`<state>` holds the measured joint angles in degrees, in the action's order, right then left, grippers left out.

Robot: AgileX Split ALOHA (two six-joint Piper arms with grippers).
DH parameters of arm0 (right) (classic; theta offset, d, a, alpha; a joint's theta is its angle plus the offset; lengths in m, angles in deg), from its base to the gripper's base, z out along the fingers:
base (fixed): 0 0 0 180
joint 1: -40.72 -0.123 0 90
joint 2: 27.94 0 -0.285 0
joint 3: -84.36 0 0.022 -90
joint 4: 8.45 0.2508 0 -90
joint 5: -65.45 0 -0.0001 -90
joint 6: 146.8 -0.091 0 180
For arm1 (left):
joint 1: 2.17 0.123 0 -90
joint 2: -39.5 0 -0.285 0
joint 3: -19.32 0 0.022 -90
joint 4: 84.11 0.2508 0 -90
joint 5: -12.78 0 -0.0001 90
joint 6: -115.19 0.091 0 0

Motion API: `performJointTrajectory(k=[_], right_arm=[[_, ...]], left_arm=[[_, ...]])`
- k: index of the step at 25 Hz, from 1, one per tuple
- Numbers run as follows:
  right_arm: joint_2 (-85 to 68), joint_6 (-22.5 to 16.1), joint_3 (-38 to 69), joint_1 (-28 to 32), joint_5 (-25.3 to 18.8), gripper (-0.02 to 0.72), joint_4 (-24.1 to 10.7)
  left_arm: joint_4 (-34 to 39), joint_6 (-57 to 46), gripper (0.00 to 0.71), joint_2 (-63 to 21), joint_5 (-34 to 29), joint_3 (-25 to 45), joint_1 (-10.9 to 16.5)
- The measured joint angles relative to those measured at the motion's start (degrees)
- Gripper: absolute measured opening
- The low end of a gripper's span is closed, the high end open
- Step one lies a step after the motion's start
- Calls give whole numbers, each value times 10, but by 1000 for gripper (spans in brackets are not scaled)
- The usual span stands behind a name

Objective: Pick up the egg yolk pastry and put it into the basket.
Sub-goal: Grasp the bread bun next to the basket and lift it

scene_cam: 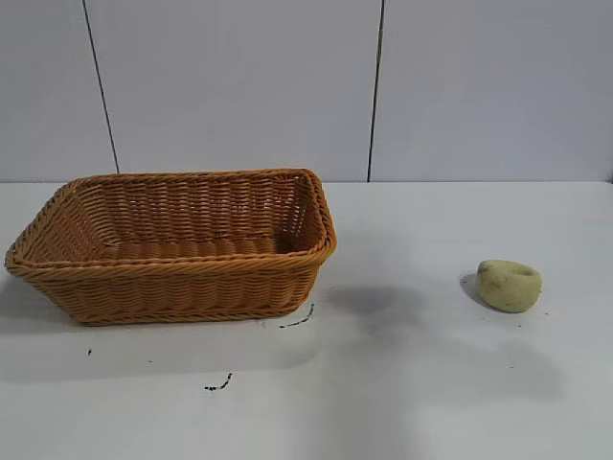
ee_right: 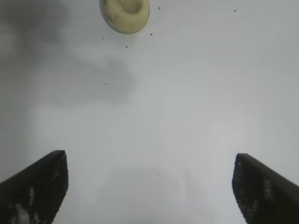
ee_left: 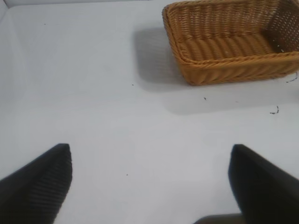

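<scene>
The egg yolk pastry is a small pale yellow-green lump with a dented top, lying on the white table at the right. It also shows in the right wrist view, well ahead of my right gripper, which is open and empty above the table. The orange-brown wicker basket stands at the left and is empty. In the left wrist view the basket lies well ahead of my left gripper, which is open and empty. Neither arm shows in the exterior view.
Small dark specks and marks lie on the white table in front of the basket. A pale panelled wall closes off the back of the table.
</scene>
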<state>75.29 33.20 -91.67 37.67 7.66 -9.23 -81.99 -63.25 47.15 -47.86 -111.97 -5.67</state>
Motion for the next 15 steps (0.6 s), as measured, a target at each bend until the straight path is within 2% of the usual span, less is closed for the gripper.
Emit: performJointTrajectory(k=[8,15], right_arm=[[149,8,-129,-9,-9,685,8],[188,12,-142,-42,-1,685,11]], left_arm=[[0,0,693,0,0,0,0],[0,0,693,0,0,0,0]])
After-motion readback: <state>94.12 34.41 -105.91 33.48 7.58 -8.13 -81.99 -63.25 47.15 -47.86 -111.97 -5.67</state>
